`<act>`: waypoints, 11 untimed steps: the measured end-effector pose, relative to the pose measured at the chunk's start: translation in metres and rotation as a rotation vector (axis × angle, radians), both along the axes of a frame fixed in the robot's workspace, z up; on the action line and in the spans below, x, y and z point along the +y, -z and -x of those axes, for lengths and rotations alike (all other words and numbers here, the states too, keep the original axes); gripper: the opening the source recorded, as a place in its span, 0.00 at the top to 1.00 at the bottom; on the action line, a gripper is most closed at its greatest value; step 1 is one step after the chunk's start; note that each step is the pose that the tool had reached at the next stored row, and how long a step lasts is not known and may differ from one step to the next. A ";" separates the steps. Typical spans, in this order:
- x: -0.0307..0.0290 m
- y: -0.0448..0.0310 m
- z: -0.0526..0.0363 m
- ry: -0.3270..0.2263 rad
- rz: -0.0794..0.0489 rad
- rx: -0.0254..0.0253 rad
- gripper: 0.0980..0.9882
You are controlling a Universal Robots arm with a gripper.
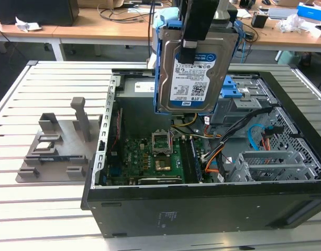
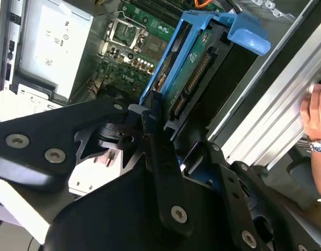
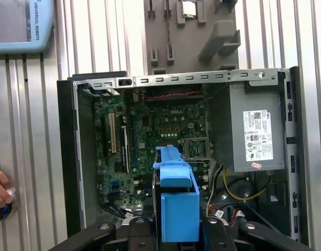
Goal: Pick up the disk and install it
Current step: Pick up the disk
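Exterior view: the claw [image 1: 190, 51] is cut off overhead, its far finger hidden behind the disk [image 1: 194, 78] it clamps. That disk masks the case [image 1: 202, 209] interior straight behind the claw. Second wrist view: a hand [image 2: 313, 120] beyond the claw, clipped by the edge. First wrist view: the disk's near end is buried under the claw's links.

Bright, even light from above the computer case [image 1: 202, 209] in the exterior view. Pale sheen on the slatted table [image 1: 45, 78] beside the case. Dim inside the case, with soft shade below the disk [image 1: 194, 78] and mild gloss on its white label.

In the second wrist view, washed-out white on the grey metal box [image 2: 50, 42] inside the case and on the table slats beside the case. Very dark gripper [image 2: 181, 125] in front of the case, with small glints on its screws.

In the first wrist view, flat light over the case and deeper shade along its inner walls.
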State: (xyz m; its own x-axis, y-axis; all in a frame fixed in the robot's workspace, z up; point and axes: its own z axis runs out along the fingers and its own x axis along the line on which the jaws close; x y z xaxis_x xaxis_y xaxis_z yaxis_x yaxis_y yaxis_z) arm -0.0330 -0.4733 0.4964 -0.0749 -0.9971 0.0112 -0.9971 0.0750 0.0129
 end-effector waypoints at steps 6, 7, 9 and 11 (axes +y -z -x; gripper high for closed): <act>-0.0112 0.0001 0.0000 0.000 0.000 0.0000 0.70; -0.0135 0.0001 0.0000 0.000 0.000 0.0000 0.70; -0.0180 0.0001 0.0000 0.000 0.000 -0.0001 0.70; -0.0209 0.0001 0.0000 0.000 0.000 -0.0001 0.70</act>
State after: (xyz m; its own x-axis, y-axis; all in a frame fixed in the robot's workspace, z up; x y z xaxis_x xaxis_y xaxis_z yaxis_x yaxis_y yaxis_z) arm -0.0330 -0.4942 0.4963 -0.0748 -0.9971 0.0112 -0.9971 0.0750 0.0128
